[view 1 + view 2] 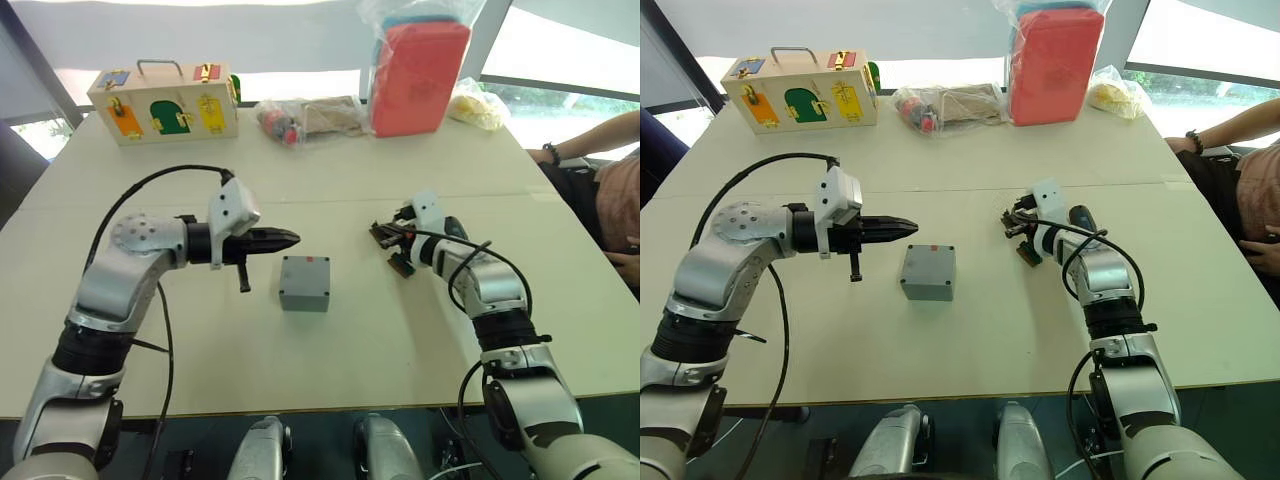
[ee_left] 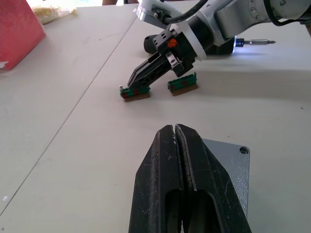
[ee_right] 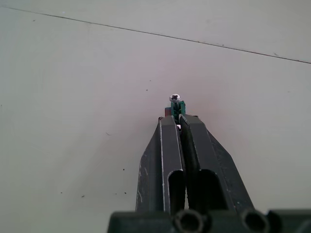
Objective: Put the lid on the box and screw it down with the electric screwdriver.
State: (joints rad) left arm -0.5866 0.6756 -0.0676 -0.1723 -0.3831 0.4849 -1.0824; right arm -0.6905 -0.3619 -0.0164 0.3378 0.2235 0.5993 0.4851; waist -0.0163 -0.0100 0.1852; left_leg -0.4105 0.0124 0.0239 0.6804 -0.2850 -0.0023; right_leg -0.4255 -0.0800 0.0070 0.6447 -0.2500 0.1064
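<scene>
Resting mid-bench, the box [image 1: 305, 283] wears its lid [image 2: 228, 167], with the left hand [image 1: 290, 239] pinched empty at its 10 o'clock. At 2 o'clock the right hand [image 2: 127, 85] grips a green-brown piece [image 2: 135, 93], its fingers narrow, the electric screwdriver [image 2: 252, 42] lying beyond.

Pale cream table [image 1: 330, 190] with a seam line running across it (two joined tops, apparently). Bright windows [image 1: 570, 50] behind, washed out by daylight, dark frames between panes. Greenery outside at far right. Dark floor [image 1: 1240, 400] below the table's near edge.
</scene>
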